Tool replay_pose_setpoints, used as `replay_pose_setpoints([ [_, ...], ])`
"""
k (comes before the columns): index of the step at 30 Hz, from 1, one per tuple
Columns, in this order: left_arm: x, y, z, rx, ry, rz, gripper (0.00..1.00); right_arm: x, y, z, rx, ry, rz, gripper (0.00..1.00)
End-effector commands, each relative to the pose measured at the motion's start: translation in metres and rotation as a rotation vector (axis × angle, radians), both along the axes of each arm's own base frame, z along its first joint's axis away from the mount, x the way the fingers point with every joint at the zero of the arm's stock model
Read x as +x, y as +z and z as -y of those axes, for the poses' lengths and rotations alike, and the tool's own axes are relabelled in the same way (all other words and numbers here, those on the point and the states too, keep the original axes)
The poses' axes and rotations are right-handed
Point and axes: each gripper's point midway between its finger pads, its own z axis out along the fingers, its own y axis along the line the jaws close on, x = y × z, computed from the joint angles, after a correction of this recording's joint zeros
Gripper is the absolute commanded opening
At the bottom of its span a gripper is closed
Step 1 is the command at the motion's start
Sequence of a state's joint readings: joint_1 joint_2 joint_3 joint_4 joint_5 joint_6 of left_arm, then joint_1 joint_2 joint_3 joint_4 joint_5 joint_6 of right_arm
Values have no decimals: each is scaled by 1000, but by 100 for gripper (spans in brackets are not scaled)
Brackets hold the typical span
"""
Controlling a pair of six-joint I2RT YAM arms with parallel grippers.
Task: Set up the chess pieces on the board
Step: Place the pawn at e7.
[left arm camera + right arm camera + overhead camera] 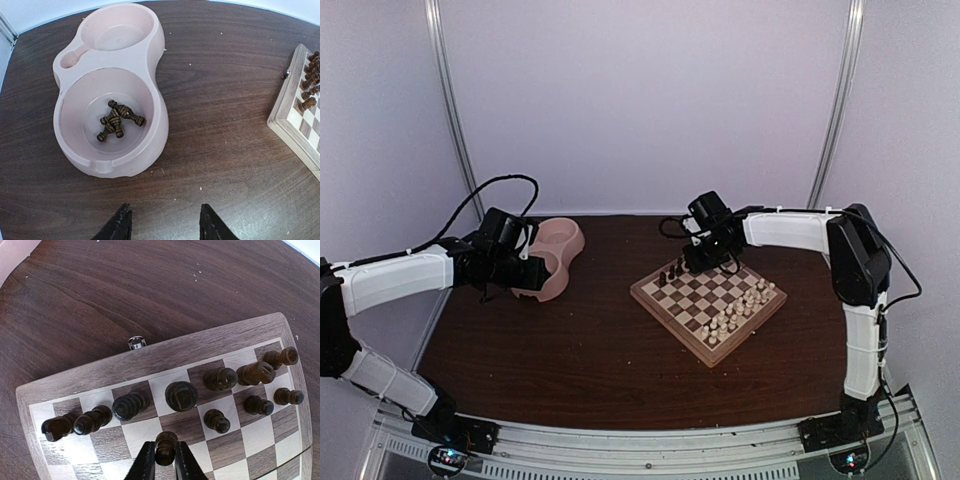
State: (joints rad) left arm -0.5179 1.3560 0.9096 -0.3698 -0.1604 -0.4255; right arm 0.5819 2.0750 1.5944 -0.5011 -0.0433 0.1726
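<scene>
the chess pieces [180, 395] are tiny turned chessmen of dark brown, nearly black wood, glossy, with round heads and ringed collars, each well smaller than the square it stands on

a row of them stands upright along the edge rank of the board [165, 357], with three more on the next rank in; that end is the far-left side of the board in the top view

the board is wooden, chequered in pale and dark brown inside a thick tan border, with a small metal clasp [135, 342] on its outer edge

it lies cornerwise on the dark table [570, 350], right of centre

pale cream chessmen [740, 305] fill its opposite side

a few more dark chessmen [120, 120] lie tipped over in a small heap in the larger basin of the pink double bowl [145, 65], well apart from the board

the right gripper [164, 446] hangs low over the board with its jaws closed on one dark piece [165, 437], a finger pressed to each side of it; the piece is upright over the second rank, though whether its foot touches the square cannot be told

the left gripper [166, 206] hovers over bare table just beside the bowl, fingers partly apart, with nothing between them
</scene>
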Motion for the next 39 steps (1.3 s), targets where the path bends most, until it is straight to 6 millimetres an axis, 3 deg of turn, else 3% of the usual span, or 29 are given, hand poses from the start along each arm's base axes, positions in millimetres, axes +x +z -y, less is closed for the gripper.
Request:
replay_pose_setpoints([
  [1,4,7,-1,-15,0,32,47,13,0,1,-22,-12,35,16],
  [26,7,2,1,-12,1,18,47,23,-11,8,-77,-25,45,18],
  [29,7,2,2,-12,1,18,47,23,-11,8,-76,-23,44,26],
  [34,8,3,2,-11,1,16,47,23,-1,7,-62,-21,55,32],
  [39,7,6,2,-13,1,16,47,19,23,5,-36,-9,80,34],
])
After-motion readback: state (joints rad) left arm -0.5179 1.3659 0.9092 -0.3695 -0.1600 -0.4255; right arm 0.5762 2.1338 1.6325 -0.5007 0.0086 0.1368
